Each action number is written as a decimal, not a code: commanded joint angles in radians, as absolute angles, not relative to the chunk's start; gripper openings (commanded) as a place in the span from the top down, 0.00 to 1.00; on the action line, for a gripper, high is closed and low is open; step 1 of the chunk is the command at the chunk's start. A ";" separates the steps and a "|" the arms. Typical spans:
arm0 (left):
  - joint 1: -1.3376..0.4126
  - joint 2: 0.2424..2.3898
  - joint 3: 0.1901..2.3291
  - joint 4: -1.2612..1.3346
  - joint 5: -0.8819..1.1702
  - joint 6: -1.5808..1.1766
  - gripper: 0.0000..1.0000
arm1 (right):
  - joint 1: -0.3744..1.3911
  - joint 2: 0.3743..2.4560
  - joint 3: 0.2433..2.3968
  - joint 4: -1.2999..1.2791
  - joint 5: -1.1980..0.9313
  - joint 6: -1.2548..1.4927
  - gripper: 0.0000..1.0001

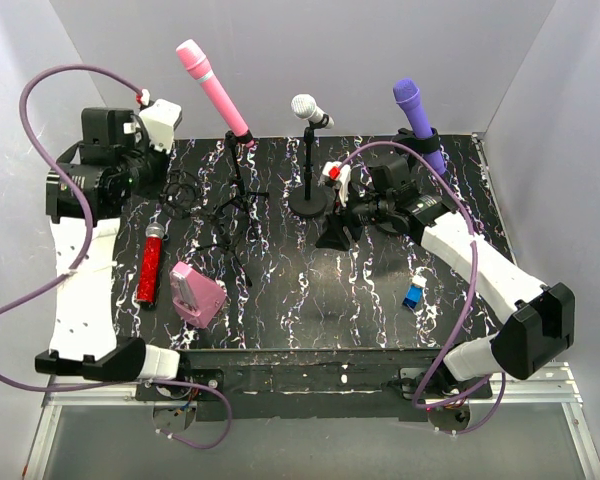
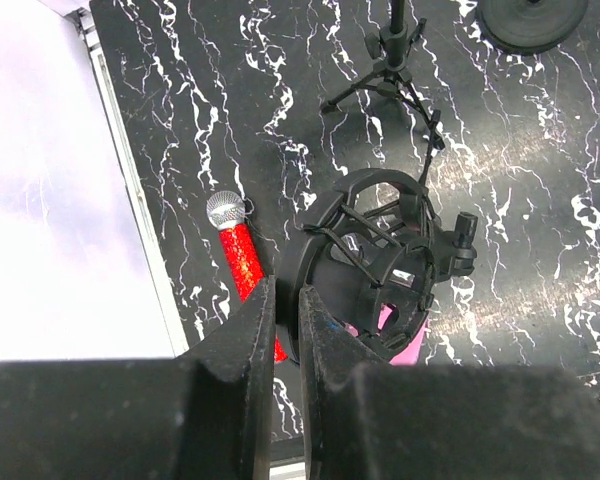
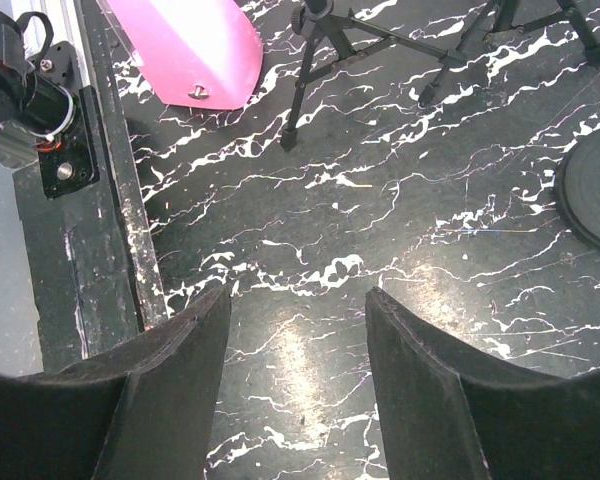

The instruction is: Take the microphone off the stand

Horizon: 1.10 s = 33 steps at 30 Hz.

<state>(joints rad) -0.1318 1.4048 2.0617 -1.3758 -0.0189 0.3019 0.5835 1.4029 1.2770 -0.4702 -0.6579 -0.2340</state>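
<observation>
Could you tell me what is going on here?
A pink microphone, a white microphone and a purple microphone all sit in stands on a black mat. The left pincer is shut on a shock mount, facing a red microphone lying on the mat. The right pincer is open and empty, low over the mat near a round stand base.

Both arms [image 1: 85,270] wear white shells, black joint housings [image 1: 535,335], purple cables [image 1: 70,68] and black gripper fingers [image 3: 170,400].

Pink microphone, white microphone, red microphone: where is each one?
pink microphone [image 1: 215,88]: top external view, middle of body.
white microphone [image 1: 304,104]: top external view, round head.
red microphone [image 2: 242,265]: left wrist view, glitter handle.
</observation>
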 commanded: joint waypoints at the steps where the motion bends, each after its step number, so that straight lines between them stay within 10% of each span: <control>1: -0.124 1.344 2.011 -1.625 -0.012 0.259 1.00 | 0.580 1.391 1.289 -0.434 -0.684 -0.222 0.37; 11: -0.141 1.546 2.123 -1.499 0.276 0.262 1.00 | 0.580 1.453 1.336 -0.419 -0.704 -0.190 0.37; 17: -0.144 1.582 2.192 -1.461 0.379 0.258 0.32 | 0.580 1.407 1.293 -0.419 -0.670 -0.196 0.37; 27: -0.130 1.457 2.316 -1.104 0.275 0.131 0.02 | 0.549 1.339 1.311 -0.488 -0.647 -0.195 0.37; 33: -0.130 1.610 2.586 -0.824 -0.142 0.043 0.02 | 0.542 1.336 1.367 -0.500 -0.655 -0.158 0.37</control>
<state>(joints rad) -0.1368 1.5105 2.4172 -1.0679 0.1352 0.0971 0.5488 1.3643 1.2926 -0.4820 -0.6529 -0.1890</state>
